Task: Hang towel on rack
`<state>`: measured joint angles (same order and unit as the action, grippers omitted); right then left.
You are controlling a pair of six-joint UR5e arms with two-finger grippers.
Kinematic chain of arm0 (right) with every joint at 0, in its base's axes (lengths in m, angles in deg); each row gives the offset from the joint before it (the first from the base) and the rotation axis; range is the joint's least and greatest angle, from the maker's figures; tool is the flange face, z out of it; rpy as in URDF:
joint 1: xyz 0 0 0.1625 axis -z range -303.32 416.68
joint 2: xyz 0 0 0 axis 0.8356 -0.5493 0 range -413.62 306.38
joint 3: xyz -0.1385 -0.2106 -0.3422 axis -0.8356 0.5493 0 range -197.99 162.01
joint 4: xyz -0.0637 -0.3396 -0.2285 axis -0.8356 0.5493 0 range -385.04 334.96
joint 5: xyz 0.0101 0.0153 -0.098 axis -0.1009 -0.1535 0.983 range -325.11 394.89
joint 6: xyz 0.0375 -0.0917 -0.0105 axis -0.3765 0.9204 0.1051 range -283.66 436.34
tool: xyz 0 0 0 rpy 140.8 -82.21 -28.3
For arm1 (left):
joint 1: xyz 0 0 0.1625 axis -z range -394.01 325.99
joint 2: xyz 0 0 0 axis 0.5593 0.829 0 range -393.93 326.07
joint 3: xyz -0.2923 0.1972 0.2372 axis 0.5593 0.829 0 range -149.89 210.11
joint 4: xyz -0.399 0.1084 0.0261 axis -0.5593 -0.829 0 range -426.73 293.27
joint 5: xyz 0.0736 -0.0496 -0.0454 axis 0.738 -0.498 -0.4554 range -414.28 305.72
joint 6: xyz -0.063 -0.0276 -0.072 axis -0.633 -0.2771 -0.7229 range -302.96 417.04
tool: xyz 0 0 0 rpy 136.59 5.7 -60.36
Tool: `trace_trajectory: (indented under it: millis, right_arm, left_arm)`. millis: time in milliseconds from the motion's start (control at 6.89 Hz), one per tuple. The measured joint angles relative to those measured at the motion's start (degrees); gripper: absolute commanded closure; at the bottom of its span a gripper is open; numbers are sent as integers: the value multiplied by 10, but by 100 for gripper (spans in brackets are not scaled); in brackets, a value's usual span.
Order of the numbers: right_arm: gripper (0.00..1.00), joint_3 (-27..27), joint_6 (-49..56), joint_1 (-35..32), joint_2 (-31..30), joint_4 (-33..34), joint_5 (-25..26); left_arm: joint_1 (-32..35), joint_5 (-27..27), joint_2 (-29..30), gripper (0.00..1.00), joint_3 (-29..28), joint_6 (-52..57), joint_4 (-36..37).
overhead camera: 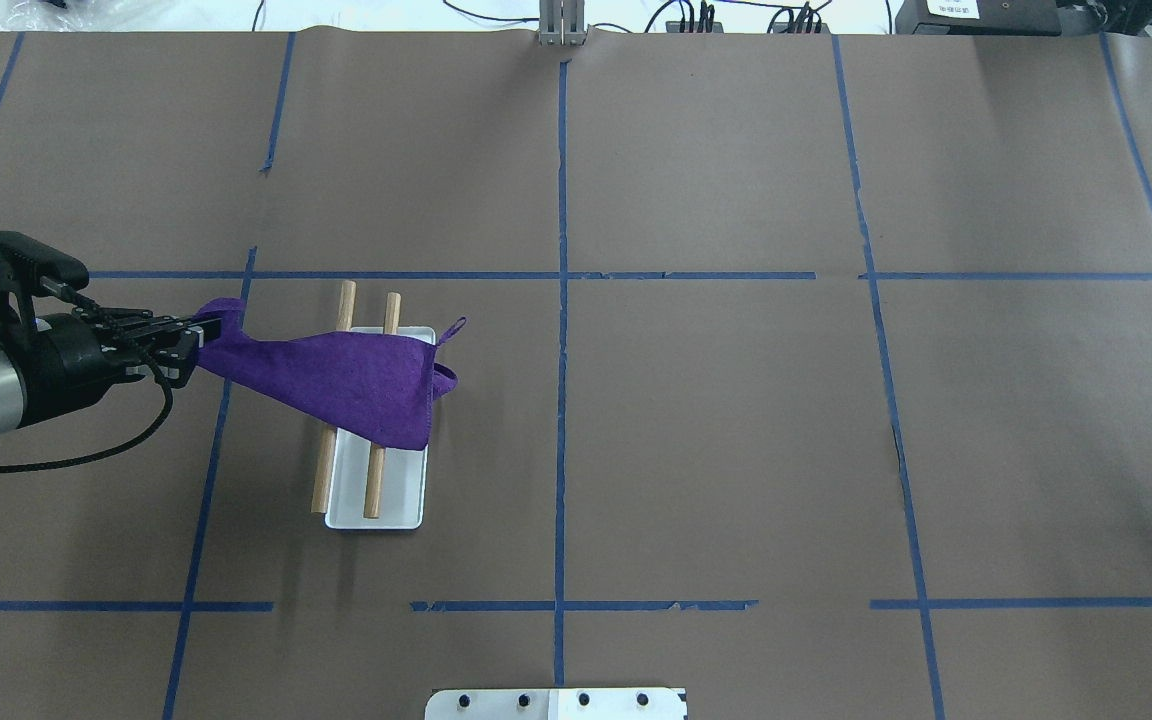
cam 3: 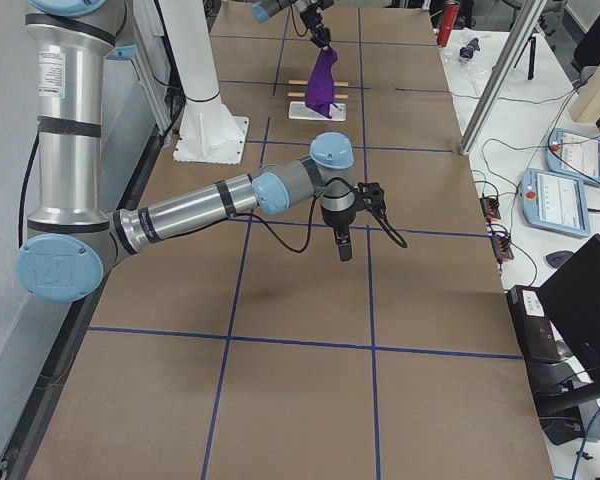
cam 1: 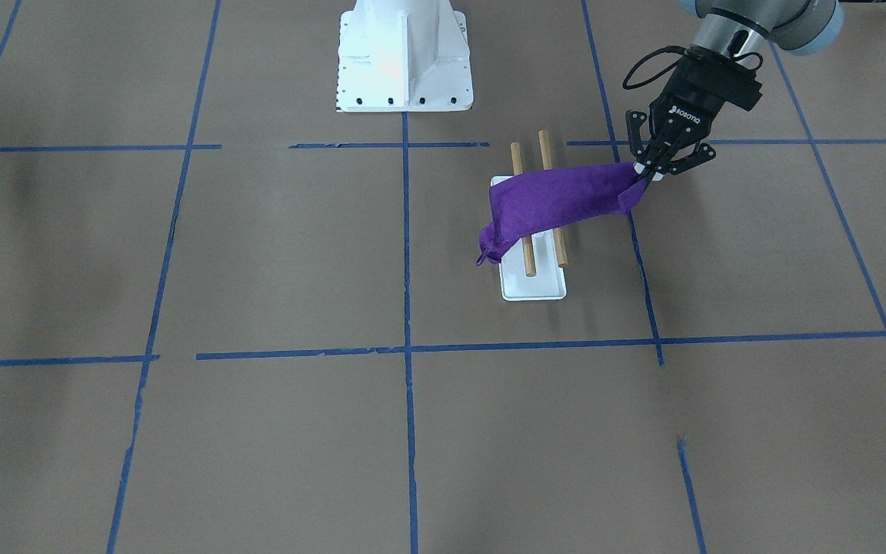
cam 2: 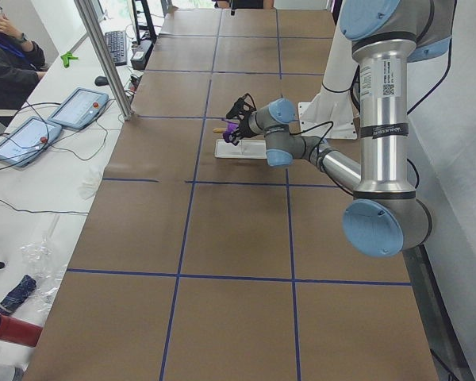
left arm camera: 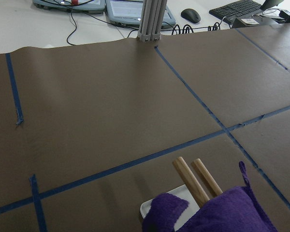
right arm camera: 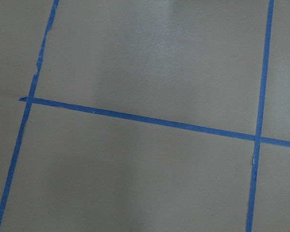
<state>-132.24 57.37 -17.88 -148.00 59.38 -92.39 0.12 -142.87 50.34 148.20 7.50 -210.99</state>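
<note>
The purple towel (cam 1: 558,201) lies across both wooden dowels (cam 1: 527,258) of the rack, above its white base plate (cam 1: 535,288). My left gripper (cam 1: 647,173) is shut on one corner of the towel and holds that end stretched out, raised, past the rack's side. The other end, with a small loop, hangs over the opposite side. In the overhead view the left gripper (overhead camera: 206,335) holds the towel (overhead camera: 346,375) over the rack (overhead camera: 386,510). The left wrist view shows the towel (left arm camera: 222,212) and dowel ends (left arm camera: 191,181). My right gripper (cam 3: 342,245) hovers over bare table far from the rack; I cannot tell whether it is open or shut.
The large white bolted pedestal (cam 1: 404,58) stands behind the rack at the robot's base. Blue tape lines (overhead camera: 561,300) grid the brown table. A metal post (left arm camera: 150,19) and tablets (cam 3: 560,190) stand at the far edge.
</note>
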Motion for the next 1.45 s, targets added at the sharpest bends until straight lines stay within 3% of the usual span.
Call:
trace_trajectory:
  millis: [435,870,1160,1450]
  right_arm:
    - [0,10,0,0,-4,-6,1]
    - [0,55,-4,1,5,-13,7]
    - [0,100,0,-1,9,-15,16]
    - [0,119,6,-3,10,-15,40]
  left_arm:
    - [2,2,-5,0,-31,-4,1]
    - [34,-30,-56,0,-41,9,8]
    - [110,-70,-91,0,-67,100,14]
    - [236,-131,-89,0,-127,261,51]
